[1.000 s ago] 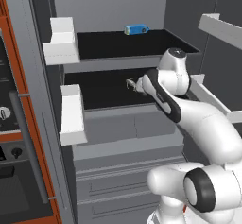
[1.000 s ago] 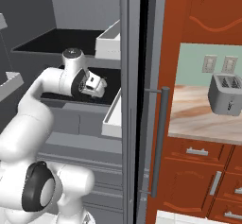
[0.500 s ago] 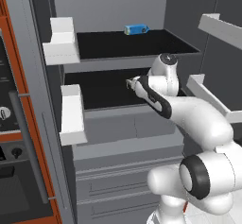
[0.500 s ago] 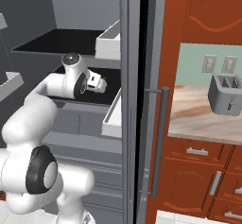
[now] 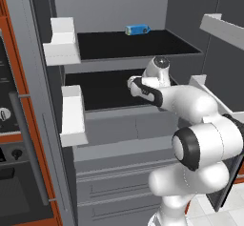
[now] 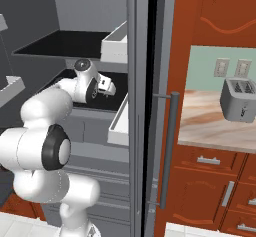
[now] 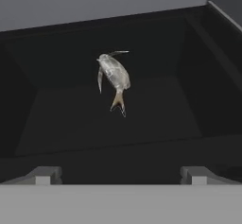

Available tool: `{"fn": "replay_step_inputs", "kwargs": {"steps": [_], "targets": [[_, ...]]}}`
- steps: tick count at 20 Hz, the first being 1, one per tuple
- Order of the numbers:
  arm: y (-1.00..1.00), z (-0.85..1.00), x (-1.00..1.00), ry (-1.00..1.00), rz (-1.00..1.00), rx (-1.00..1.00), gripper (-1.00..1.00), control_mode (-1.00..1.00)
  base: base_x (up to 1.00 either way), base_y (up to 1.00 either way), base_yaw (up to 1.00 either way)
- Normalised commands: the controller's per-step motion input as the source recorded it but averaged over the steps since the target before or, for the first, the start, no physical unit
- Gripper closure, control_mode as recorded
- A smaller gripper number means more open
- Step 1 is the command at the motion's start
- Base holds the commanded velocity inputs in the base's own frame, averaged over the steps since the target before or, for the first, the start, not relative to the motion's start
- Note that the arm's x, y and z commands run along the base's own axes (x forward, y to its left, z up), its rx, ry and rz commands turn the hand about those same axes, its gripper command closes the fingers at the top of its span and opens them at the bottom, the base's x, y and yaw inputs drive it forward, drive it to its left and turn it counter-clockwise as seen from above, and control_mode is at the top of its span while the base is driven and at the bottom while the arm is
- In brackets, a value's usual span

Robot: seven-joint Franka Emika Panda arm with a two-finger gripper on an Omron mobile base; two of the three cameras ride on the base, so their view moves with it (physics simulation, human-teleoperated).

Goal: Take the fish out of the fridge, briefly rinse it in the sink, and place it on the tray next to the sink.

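On the fridge's [image 5: 119, 125] lower black shelf, toward its far side, the fish [image 7: 114, 76] lay tail toward the hand [image 7: 120, 175], whose fingers stood wide apart and empty at the shelf's near edge. The step was the reach; next, advancing until the fingers straddled the body, then closing. Both base views hid the fish behind the arm and the shelf's darkness.
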Motion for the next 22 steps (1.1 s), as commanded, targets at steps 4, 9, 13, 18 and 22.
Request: {"fn": "replay_step_inputs", "kwargs": {"steps": [4,9,13,18,22], "targets": [[0.05,-0.03,0.14,0.04,0.00,0.00,-1.00,-1.00,0.00,0.00,0.00],[0.01,-0.31,0.15,0.07,0.00,0.00,-1.00,-1.00,0.00,0.00,0.00],[0.00,-0.16,0.31,0.01,0.00,0.00,-1.00,-1.00,0.00,0.00,0.00],[0.00,-0.05,0.46,0.00,0.00,0.00,-1.00,-1.00,0.00,0.00,0.00],[0.00,-0.28,0.38,0.00,0.00,0.00,-1.00,-1.00,0.00,0.00,0.00]]}}
